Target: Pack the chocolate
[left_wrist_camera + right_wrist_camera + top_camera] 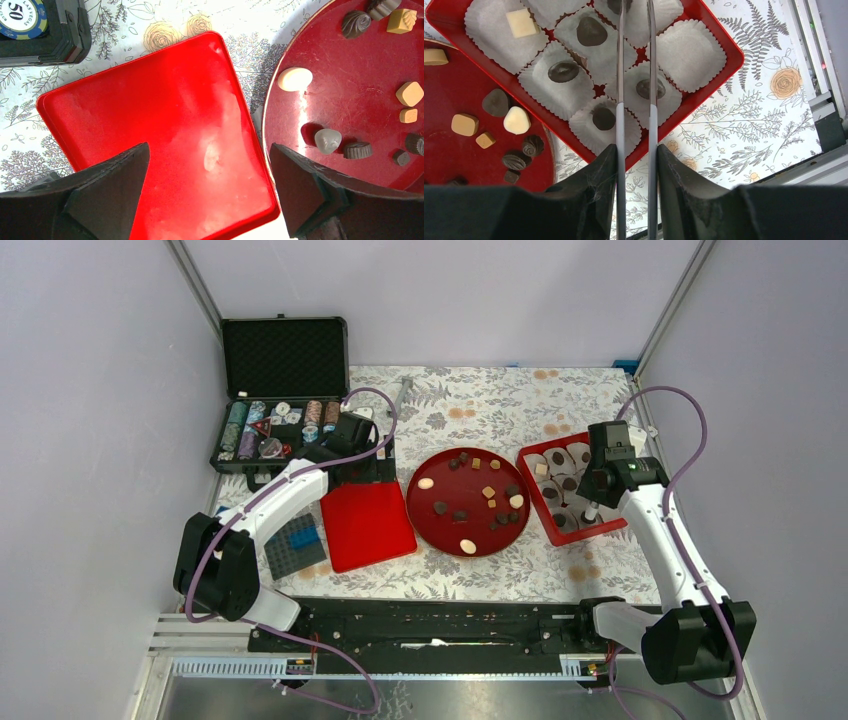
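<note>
Loose chocolate [487, 492] pieces, dark, tan and cream, lie scattered on a round red plate [416, 502]. To its right stands a red box [600, 530] of white paper cups. Several cups hold a chocolate [563, 71], and one cup [689, 52] is empty. My right gripper [636, 148] is shut on metal tongs [620, 75] that reach over the box; their tips run out of the wrist view. My left gripper [209, 146] hangs open above a flat red lid [165, 130] left of the plate [360, 60], with nothing between its fingers.
An open black case [283, 390] of poker chips stands at the back left. A blue and dark grey studded brick plate [295, 545] lies by the left arm's base. A metal rail [430, 625] runs along the near table edge. Walls close in on both sides.
</note>
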You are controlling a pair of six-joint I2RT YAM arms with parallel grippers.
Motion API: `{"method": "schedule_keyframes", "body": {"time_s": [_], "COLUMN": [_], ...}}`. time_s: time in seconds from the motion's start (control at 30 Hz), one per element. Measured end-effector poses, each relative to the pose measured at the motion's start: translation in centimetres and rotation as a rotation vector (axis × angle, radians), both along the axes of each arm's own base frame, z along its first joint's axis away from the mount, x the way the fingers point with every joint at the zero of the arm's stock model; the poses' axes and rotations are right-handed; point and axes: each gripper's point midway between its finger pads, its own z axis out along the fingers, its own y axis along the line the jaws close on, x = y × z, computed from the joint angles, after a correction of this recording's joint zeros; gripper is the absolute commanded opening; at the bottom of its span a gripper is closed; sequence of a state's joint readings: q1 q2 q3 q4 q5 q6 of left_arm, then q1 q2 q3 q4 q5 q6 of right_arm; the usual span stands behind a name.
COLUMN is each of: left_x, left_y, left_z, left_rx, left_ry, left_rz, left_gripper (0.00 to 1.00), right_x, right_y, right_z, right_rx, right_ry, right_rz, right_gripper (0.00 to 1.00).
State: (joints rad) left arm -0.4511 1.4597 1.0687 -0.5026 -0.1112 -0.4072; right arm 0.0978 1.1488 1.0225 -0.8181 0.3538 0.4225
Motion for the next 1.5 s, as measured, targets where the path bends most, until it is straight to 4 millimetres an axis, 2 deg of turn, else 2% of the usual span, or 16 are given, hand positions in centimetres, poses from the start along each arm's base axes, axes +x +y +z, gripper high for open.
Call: {"method": "schedule_keyframes", "body": {"time_s": [0.1, 0.17, 0.23, 0.37, 0.43, 0.53, 0.6, 0.7, 0.83, 1.13, 1.33, 1.5], "left_x": [0.0, 0.0, 0.0, 0.0, 0.0, 0.0, 0.0, 0.0, 0.0, 0.0, 0.0, 0.0], "left_y": [0.0, 0.0, 0.0, 0.0, 0.0, 0.0, 0.0, 0.0, 0.1, 0.1, 0.1, 0.1], "left_z": [0.0, 0.0, 0.0, 0.0, 0.0, 0.0, 0.0, 0.0, 0.0, 0.0, -0.1, -0.1], "left_rx": [0.000, 0.000, 0.000, -0.001, -0.002, -0.002, -0.001, 0.002, 0.007, 0.009, 0.010, 0.010], "left_ry": [0.000, 0.000, 0.000, 0.000, 0.000, 0.000, 0.000, 0.000, -0.002, -0.002, 0.000, 0.000], "left_rz": [0.000, 0.000, 0.000, 0.000, -0.001, -0.001, -0.001, 0.000, 0.001, -0.002, -0.002, -0.002], "left_gripper": [0.99, 0.99, 0.99, 0.99, 0.99, 0.99, 0.99, 0.99, 0.99, 0.99, 0.99, 0.99], "right_x": [-0.1, -0.1, 0.1, 1.1, 1.4, 1.3, 0.7, -0.2, -0.8, -2.3, -2.8, -2.5], "right_y": [0.1, 0.3, 0.8, 3.1, 5.4, 10.0, 12.7, 15.0, 16.3, 16.6, 16.6, 16.9], "right_z": [0.2, 0.5, 1.3, 3.9, 5.5, 7.5, 8.0, 7.7, 6.2, 3.7, 2.1, 1.1], "right_rx": [0.006, 0.014, 0.035, 0.098, 0.101, 0.113, 0.136, 0.152, 0.142, 0.127, 0.121, 0.117], "right_ry": [-0.001, -0.003, -0.016, -0.078, -0.110, -0.151, -0.157, -0.131, -0.060, 0.036, 0.086, 0.111], "right_rz": [0.008, 0.020, 0.048, 0.163, 0.260, 0.442, 0.546, 0.637, 0.690, 0.724, 0.730, 0.741], "right_gripper": [0.18, 0.17, 0.17, 0.15, 0.14, 0.13, 0.12, 0.12, 0.13, 0.30, 0.33, 0.40]}}
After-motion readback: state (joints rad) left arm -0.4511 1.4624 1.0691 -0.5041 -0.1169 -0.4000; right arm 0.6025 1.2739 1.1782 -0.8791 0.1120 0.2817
